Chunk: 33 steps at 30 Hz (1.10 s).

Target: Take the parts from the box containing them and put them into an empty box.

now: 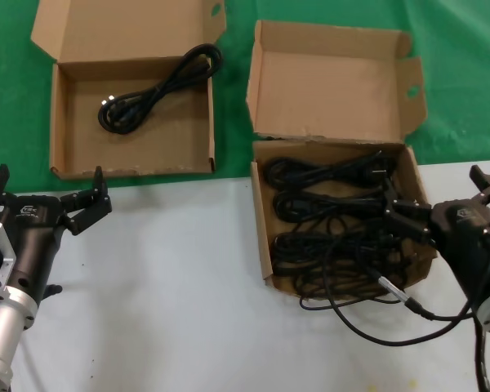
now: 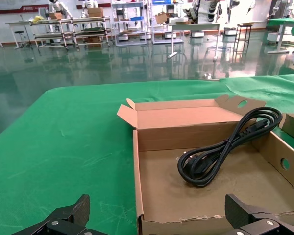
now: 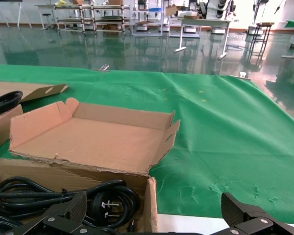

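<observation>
The squarish cardboard box [image 1: 265,245] stands right of centre with its tall lid [image 1: 335,82] up and holds several black power cords [image 1: 331,204]. They also show in the right wrist view [image 3: 103,198]. The wider, shallower box [image 1: 73,151] at the back left holds one looped cord [image 1: 151,90], which also shows in the left wrist view [image 2: 220,154]. My right gripper [image 1: 441,196] is open and empty, straddling the squarish box's right wall [image 3: 151,205]. My left gripper [image 1: 47,186] is open and empty, just in front of the shallow box's front left corner [image 2: 139,220].
A thin cable with a silver connector [image 1: 392,287] runs from my right arm across the white table [image 1: 163,286] in front of the squarish box. Green cloth [image 1: 457,90] covers the table's far half, under the shallow box and the squarish box's back edge.
</observation>
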Motion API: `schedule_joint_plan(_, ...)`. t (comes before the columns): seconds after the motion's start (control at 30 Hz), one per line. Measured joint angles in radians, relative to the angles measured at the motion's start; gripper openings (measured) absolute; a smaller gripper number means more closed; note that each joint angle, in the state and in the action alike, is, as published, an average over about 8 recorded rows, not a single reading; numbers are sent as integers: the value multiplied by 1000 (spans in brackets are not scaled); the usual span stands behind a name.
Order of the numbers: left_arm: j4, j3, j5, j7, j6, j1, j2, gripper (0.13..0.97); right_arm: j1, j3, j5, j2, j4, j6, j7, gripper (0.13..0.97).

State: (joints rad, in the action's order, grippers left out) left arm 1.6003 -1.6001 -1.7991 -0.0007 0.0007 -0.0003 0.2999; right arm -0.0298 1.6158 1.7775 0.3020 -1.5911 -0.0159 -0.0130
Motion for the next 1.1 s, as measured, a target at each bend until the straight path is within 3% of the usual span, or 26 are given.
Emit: schedule_joint_plan(1.1,0,0,0,0,0,0,0,966,0,0,0,0,0,0,0,966)
